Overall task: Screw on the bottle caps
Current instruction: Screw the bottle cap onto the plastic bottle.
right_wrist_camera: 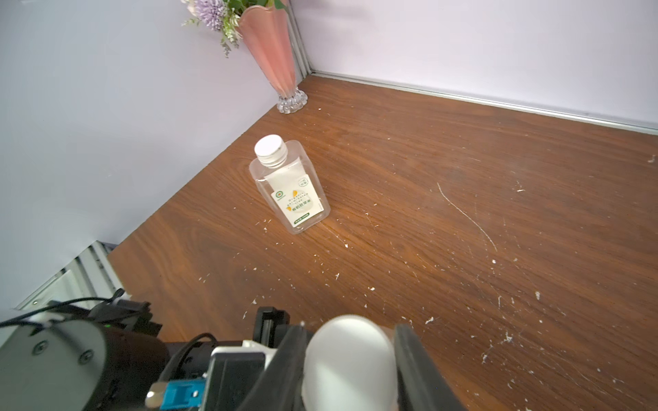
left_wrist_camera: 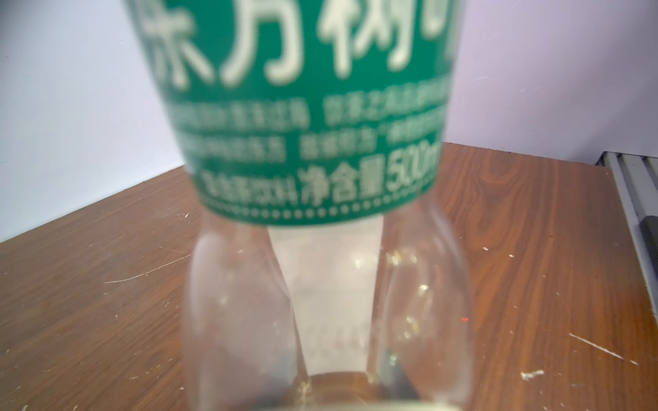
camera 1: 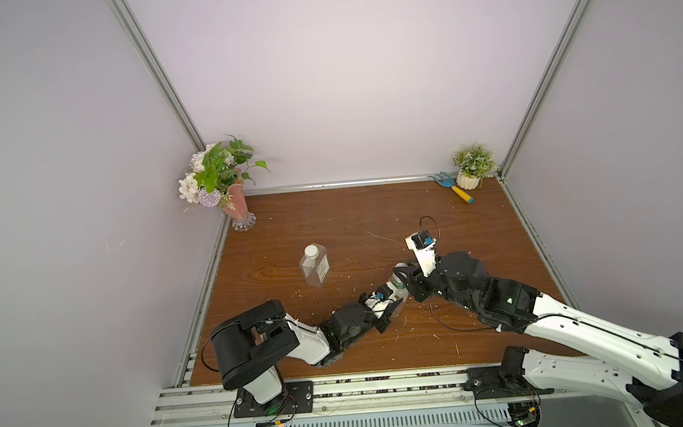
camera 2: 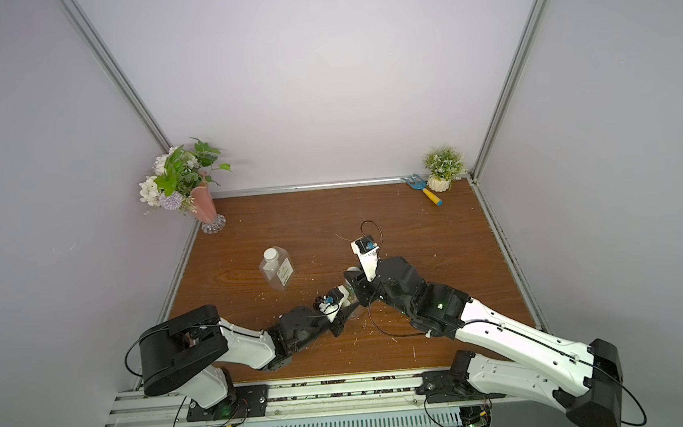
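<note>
Step in hand: capping btl no. 2. My left gripper (camera 1: pixel 390 304) is clamped on the round bottle (left_wrist_camera: pixel 313 124), jaws pinched in on the clear body below the green label. The left wrist cam shows that label, blurred, w/ the clear body below it and table & walls around. My right gripper (right_wrist_camera: pixel 350 359) is closed tight on the second cap (right_wrist_camera: pixel 347 341), w/ a black jaw on each side of it.

In both top views that cap sits at the btl's mouth, approx mid-table (camera 1: pixel 373 220), a touch toward 4 o'clock. Can't tell whether the threads have caught or the cap just rests on the neck, as my jaws hide it. Also can't tell if the btl base is on the wood or lifted slightly.

The square bottle (right_wrist_camera: pixel 290 192) stands upright at approx 10 o'clock from the round one, well apart, w/ its white cap (right_wrist_camera: pixel 270 146) on. Looks done, tho I can't judge how tight.

So I reckon I'm past halfway: one closed, one in progress.

Next move, as I judge it: the right wrist turns the cap clockwise w/ light downward pressure, axis lined up w/ the neck. The left holds firm so the btl doesn't spin. The plastic looks thin, so too hard a squeeze could dent it, tilt the neck & cross-thread. Wrist range prob runs out before it's tight, so expect to let go, rewind & re-grip a few times.
</note>
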Tool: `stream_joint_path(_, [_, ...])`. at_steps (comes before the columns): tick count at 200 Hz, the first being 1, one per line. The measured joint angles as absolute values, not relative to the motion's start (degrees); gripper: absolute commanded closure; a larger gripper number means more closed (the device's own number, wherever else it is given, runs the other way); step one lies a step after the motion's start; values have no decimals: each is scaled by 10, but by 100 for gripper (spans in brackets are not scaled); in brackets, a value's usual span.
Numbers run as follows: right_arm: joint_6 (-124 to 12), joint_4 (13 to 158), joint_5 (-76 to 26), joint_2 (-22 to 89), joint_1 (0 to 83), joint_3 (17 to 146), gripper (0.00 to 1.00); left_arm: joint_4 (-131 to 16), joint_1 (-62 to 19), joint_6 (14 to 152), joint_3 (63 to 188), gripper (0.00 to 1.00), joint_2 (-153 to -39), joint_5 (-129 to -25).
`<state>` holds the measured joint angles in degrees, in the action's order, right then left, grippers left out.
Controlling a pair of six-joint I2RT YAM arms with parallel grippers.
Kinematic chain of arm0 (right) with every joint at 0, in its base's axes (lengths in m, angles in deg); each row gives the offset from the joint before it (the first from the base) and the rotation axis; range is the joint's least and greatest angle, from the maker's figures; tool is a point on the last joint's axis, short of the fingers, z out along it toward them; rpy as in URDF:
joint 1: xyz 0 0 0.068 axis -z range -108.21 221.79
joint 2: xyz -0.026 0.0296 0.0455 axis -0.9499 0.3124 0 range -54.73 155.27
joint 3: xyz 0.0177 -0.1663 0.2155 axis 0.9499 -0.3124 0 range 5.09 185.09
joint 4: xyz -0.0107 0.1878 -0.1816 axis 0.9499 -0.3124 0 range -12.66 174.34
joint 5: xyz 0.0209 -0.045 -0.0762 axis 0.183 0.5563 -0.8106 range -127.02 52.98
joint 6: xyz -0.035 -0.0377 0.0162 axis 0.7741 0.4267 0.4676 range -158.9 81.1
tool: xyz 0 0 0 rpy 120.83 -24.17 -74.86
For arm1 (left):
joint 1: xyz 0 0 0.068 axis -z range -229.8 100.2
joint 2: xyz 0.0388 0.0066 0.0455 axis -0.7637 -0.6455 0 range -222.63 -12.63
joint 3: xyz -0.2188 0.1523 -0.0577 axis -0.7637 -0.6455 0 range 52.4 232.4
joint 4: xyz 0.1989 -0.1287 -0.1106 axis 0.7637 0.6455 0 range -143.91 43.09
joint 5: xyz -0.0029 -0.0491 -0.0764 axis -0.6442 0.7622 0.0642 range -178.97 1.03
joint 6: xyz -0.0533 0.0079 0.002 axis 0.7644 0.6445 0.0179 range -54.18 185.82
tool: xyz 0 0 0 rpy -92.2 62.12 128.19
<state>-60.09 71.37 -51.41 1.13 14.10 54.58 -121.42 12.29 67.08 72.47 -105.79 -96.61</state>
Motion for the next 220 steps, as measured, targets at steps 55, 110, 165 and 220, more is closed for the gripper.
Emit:
stream_joint_path(55, [-652,700,-623,32,99,567,76,-1197,125,665,746,95,-1058,-1008])
stream_joint_path(110, [-714,684,-716,74,65,603,77,-1190,126,667,762,95,-1060,-1035])
stream_joint_path(165, [-759,647,-786,118,40,648,69,-1189,126,670,767,95,-1060,-1048])
stream_joint_path(220, [-764,637,-792,119,39,659,56,-1195,126,671,768,95,-1060,-1047])
